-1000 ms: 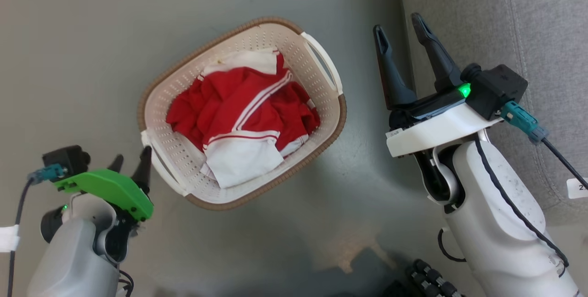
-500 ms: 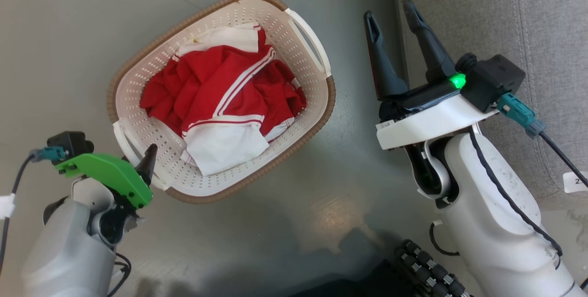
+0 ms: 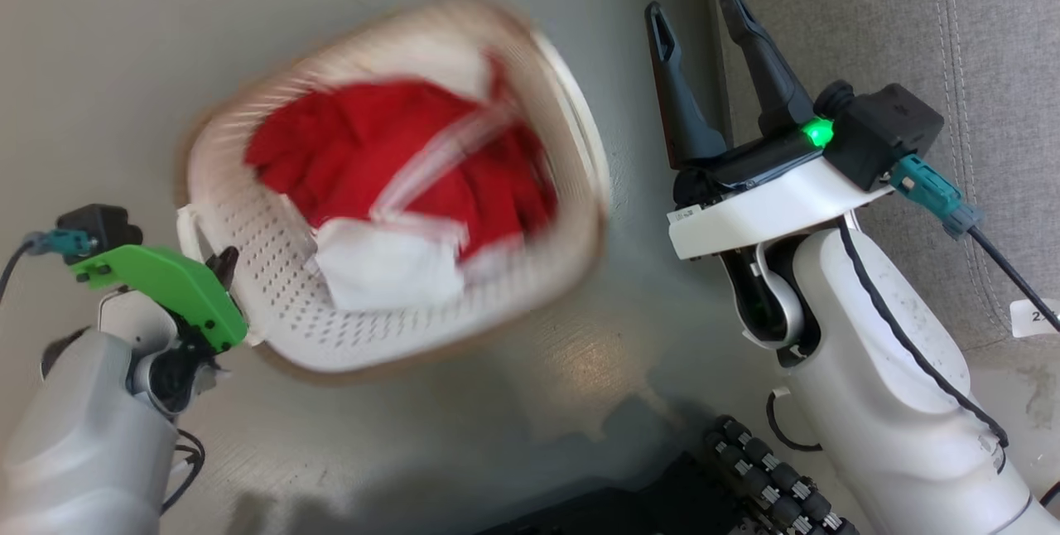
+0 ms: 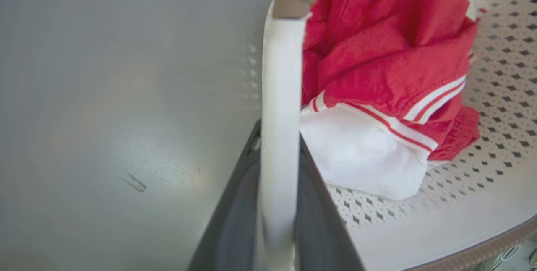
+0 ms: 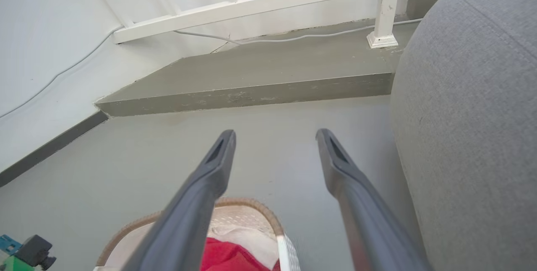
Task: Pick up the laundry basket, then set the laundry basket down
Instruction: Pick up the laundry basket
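Working over a bare grey floor (image 3: 124,38), alongside a grey sofa (image 3: 869,21). Clamping the left gripper (image 4: 277,132) on the near white handle (image 4: 280,86) of the laundry basket (image 3: 273,270), gripping one end only. Carrying red-and-white clothing (image 3: 373,146) inside. Extending the basket's long axis away from the left gripper, up and rightward, toward the right gripper (image 3: 691,1). Holding the right gripper spread and empty, near the far handle (image 3: 571,113) but apart. Blurring in the head view, so probably hanging off the floor and swinging; levelling before lowering being advisable.
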Available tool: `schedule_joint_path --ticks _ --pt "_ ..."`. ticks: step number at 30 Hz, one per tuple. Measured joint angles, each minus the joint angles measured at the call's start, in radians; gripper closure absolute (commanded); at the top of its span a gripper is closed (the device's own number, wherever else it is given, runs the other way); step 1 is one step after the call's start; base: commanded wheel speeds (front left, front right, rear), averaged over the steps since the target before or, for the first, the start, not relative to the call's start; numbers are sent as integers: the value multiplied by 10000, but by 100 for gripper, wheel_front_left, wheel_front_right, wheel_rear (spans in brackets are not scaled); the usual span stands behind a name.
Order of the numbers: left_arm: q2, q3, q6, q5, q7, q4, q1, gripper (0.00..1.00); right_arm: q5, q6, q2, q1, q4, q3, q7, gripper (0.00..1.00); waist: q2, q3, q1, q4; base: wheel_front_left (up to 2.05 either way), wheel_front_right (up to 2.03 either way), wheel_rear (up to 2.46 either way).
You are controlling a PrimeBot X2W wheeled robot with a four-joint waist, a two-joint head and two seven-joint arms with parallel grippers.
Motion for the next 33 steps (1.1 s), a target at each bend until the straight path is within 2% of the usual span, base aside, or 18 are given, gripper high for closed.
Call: schedule_joint_path --ticks 7,20,31,33 --pt "142 -744 -27 226 -121 12 -139 100 48 -52 4 -132 75 38 0 0 0 -113 0 50 0 0 0" --pt "483 -1473 -27 278 -234 153 -493 100 65 -130 2 -138 92 182 0 0 0 -212 0 91 0 0 0" --pt "495 -1699 -25 40 -219 314 -859 100 150 -151 2 -139 123 288 0 0 0 -143 0 -20 0 0 0" --pt "499 -1747 -27 -6 -205 330 -905 47 151 -221 2 -140 125 311 0 0 0 -135 0 -36 0 0 0"
